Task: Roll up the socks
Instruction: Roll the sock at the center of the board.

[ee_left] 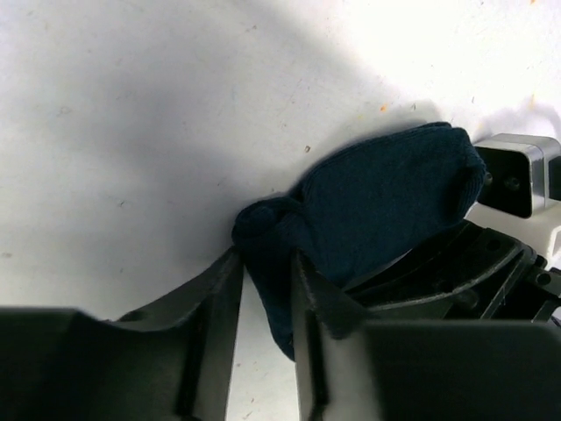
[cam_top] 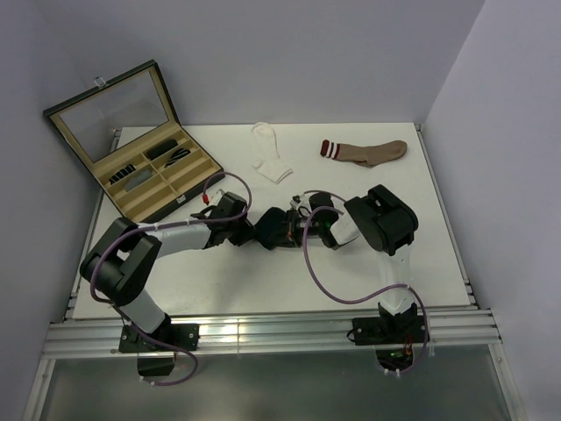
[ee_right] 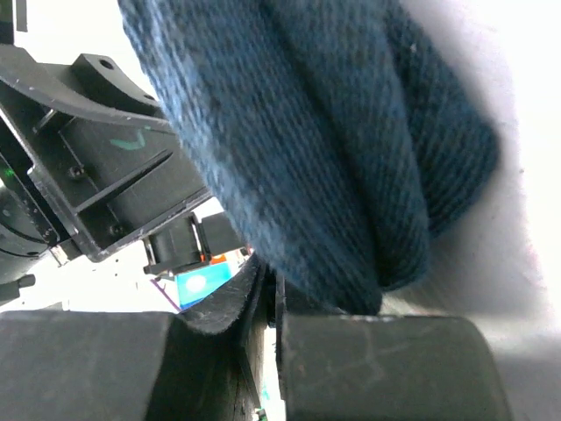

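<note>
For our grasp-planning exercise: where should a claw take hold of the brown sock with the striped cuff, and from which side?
Probably the striped cuff, pinched from straight above: the brown sock lies flat on the table, cuff towards the left, clear of other things.

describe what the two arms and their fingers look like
Both arms have bulky black joints and housings. The left arm has a pale grey link between its joints, and the right arm has a white one. A thin purple cable runs loosely along each arm. The fingers are flat, matte black bars.
</note>
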